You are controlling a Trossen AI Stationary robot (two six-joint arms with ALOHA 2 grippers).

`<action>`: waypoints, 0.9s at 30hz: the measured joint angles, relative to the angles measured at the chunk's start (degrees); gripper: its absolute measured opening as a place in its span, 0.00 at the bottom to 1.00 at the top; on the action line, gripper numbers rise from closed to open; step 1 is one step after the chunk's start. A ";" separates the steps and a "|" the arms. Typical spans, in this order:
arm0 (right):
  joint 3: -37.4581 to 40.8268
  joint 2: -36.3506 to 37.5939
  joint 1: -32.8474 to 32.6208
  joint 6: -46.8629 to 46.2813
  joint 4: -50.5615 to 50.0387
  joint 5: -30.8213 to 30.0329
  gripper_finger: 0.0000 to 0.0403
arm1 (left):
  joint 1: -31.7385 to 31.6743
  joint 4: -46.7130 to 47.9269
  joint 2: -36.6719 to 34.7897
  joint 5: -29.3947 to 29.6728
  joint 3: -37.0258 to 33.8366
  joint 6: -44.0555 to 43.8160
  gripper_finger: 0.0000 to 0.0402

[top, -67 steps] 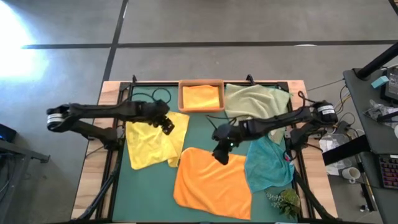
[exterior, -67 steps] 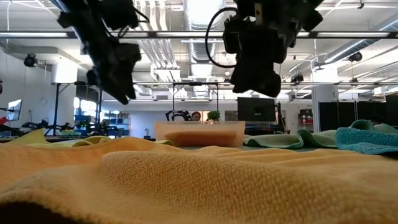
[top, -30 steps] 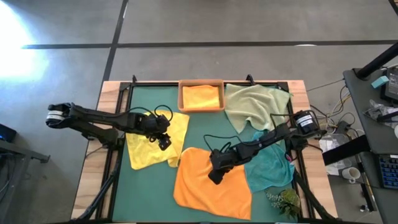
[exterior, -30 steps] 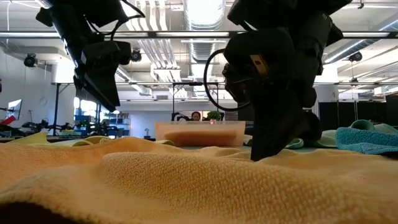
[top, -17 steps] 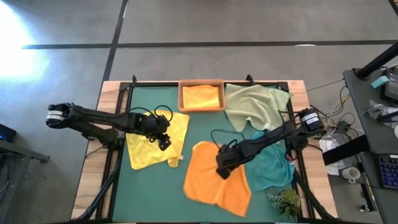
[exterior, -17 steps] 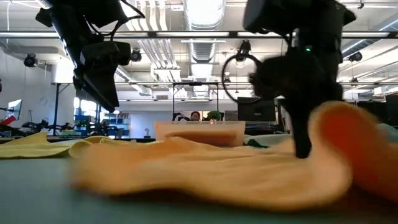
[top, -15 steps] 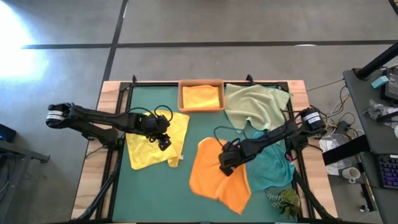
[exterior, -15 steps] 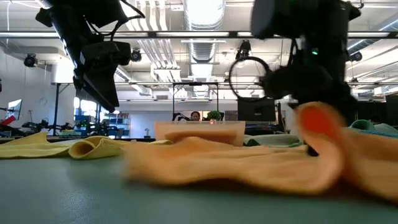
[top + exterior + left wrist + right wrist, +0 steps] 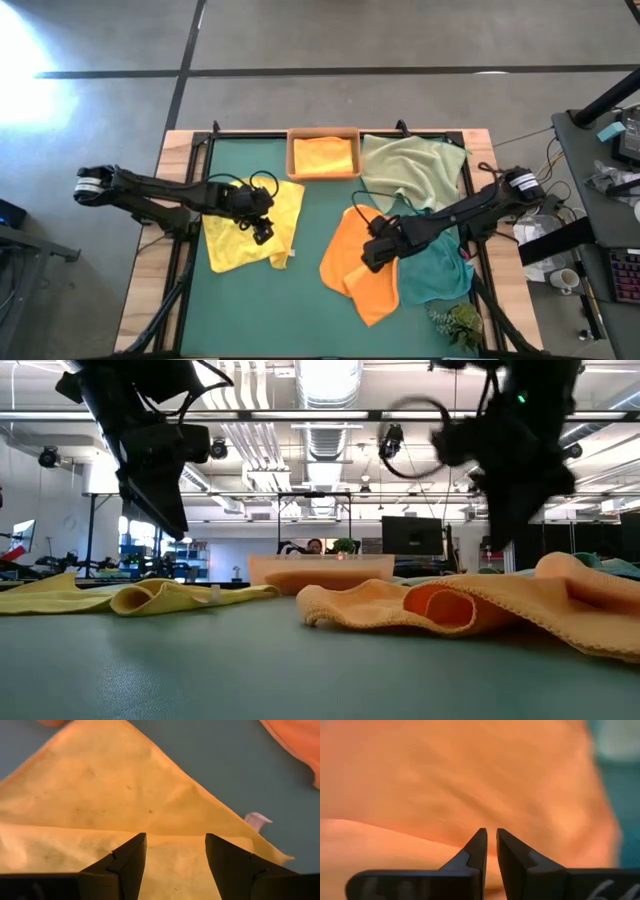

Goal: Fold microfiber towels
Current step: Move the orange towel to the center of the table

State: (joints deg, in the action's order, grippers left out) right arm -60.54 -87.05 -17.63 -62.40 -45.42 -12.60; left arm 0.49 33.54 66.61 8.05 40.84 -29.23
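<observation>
Right of centre on the desk [image 9: 180, 145], the orange towel [image 9: 352, 268] lies crumpled on the dark green mat [image 9: 300, 310], its right side against the teal towel [image 9: 432, 275]. From above it reads as a tall, narrow shape, its long axis running from the far side toward the near side and leaning slightly right, ending in a point at the near edge. The low view shows one edge rolled over into a loose tube, so the cloth is soft and limp and holds no crease by itself. It looks light and should drag easily over the mat, bunching rather than sliding flat. A corner or a free hem seems the best place to pinch it; the middle would only gather more folds.

The right claw [image 9: 372, 250] sits over the orange towel's upper right part, its fingers nearly pressed together with a thin gap; whether cloth is caught between them I cannot tell. The left claw [image 9: 262, 229] hangs partly open over the yellow towel [image 9: 240, 235], holding nothing.

A second orange towel [image 9: 323, 156] rests folded in the plastic tray [image 9: 291, 152], and the pale green towel [image 9: 405, 170] lies rumpled at the far right.
</observation>
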 joint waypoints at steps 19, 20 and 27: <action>-1.17 -4.01 6.60 34.54 37.61 12.50 0.20 | 21.24 3.61 0.00 -0.50 0.02 -14.26 0.47; -1.87 -4.88 6.75 36.21 37.66 12.57 0.23 | 22.34 4.50 0.00 -0.50 0.02 -15.70 0.47; -11.06 -14.64 6.81 55.13 38.46 12.65 0.34 | 28.32 13.59 0.00 -0.48 0.02 -24.42 0.47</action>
State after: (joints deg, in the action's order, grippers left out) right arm -71.60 -101.68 -10.82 -7.27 -6.96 0.05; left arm 28.82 47.13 66.61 7.57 40.86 -53.64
